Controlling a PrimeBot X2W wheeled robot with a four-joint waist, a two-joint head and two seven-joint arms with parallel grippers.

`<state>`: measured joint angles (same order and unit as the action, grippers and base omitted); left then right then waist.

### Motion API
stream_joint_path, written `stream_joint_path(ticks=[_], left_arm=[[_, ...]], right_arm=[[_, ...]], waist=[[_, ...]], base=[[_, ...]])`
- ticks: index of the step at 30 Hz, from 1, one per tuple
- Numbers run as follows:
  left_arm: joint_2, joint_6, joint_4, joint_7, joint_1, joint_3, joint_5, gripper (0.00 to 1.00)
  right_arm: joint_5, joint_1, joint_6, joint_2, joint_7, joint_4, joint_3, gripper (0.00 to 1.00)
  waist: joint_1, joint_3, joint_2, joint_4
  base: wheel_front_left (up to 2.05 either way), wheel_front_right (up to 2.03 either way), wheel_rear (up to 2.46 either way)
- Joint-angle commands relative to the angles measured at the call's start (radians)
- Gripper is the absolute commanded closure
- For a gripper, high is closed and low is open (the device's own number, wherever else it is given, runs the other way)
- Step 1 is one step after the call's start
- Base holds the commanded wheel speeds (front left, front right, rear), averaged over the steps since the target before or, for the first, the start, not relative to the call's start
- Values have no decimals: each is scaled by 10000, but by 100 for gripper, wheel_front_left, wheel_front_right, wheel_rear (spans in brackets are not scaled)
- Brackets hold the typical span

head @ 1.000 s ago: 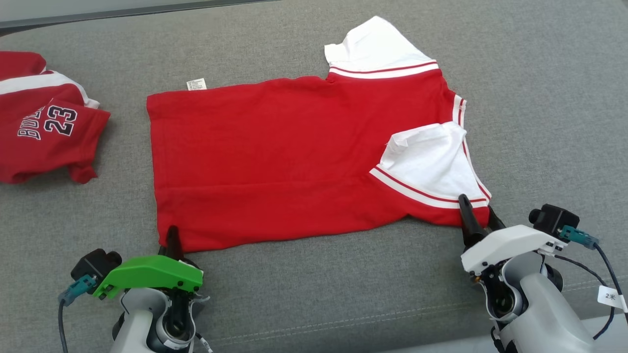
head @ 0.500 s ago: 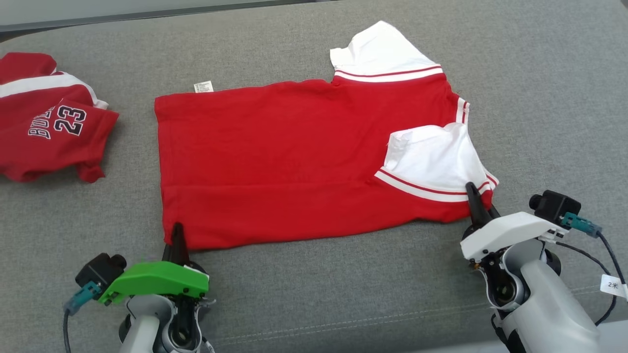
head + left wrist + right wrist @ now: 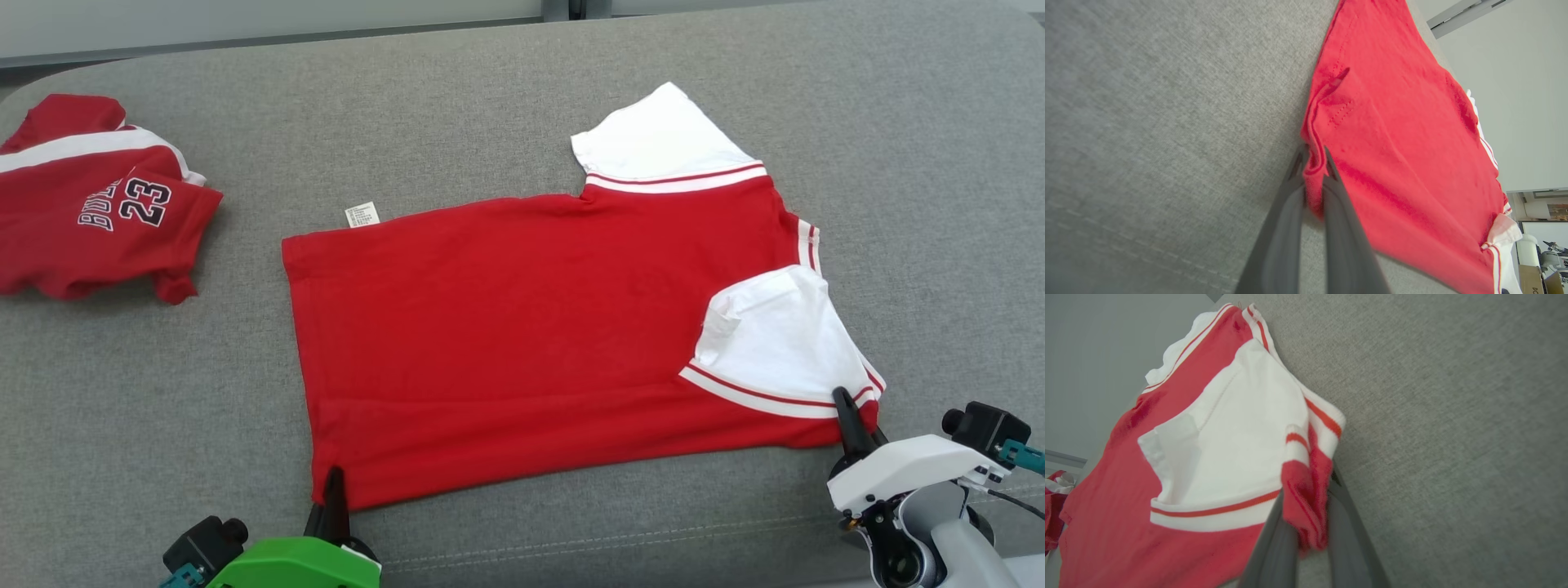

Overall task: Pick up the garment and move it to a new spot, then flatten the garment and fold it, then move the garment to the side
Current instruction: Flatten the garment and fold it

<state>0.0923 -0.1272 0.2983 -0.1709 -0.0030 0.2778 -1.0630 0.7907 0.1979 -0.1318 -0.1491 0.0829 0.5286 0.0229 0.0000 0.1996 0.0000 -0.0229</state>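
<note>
L hand (image 3: pixel 1312 154): 2 dark fingers nearly together, red hem bunched between them. It has the near-L bottom corner of the garment (image 3: pixel 531 327), just off the counter (image 3: pixel 147 425). In the head view that hand shows at the bottom edge w/ a green cover, 1 finger tip resting over the corner.

R hand (image 3: pixel 1308 486): 2 fingers also nearly closed, w/ a thick fold of red cloth between them, plus the end of the white-and-red trim. It grips the near-R corner, by the shoulder. In the head view it has a white cover and sits at lower R.

Garment, 1 in the grip: red tee, spread mostly flat across the middle of the grey fabric-covered counter, bottom hem to the robot's L, collar end to the R. Near edge runs between the 2 hands.

Sleeves, 2, both white w/ white-and-red striped bands. Far sleeve (image 3: pixel 661 139) sticks out flat, away from the robot. Near sleeve (image 3: pixel 775 343) is folded in over the red body, just beside the R hand.

Label (image 3: pixel 362 215), 1, small and white, pokes out at the far edge near the hem end.

2nd garment (image 3: pixel 98 212), 1, red w/ a white stripe and "23" printed on it. It lies crumpled at far L, well apart from the tee, touching neither hand.

Total: 2 hands, 2 garments, 2 sleeves, 1 label.
</note>
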Motion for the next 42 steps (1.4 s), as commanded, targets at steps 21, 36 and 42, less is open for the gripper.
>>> stream_joint_path(ticks=[21,36,42], left_arm=[[2214,-693,-412,378,-1331,550,2153,0],[2880,-508,1836,2707,-5627,1497,3201,0],[2893,-427,3318,2924,-6796,1394,3156,0]], right_arm=[[-838,-478,13,-890,187,-1134,-784,0],[-1300,1114,13,-1176,-1131,-3517,293,0],[-1161,1569,13,-1324,-1310,-3932,696,0]], waist=[[0,-190,0,-290],[0,1206,0,-951],[0,1728,0,-1154]], base=[[0,0,0],[0,0,0],[0,0,0]])
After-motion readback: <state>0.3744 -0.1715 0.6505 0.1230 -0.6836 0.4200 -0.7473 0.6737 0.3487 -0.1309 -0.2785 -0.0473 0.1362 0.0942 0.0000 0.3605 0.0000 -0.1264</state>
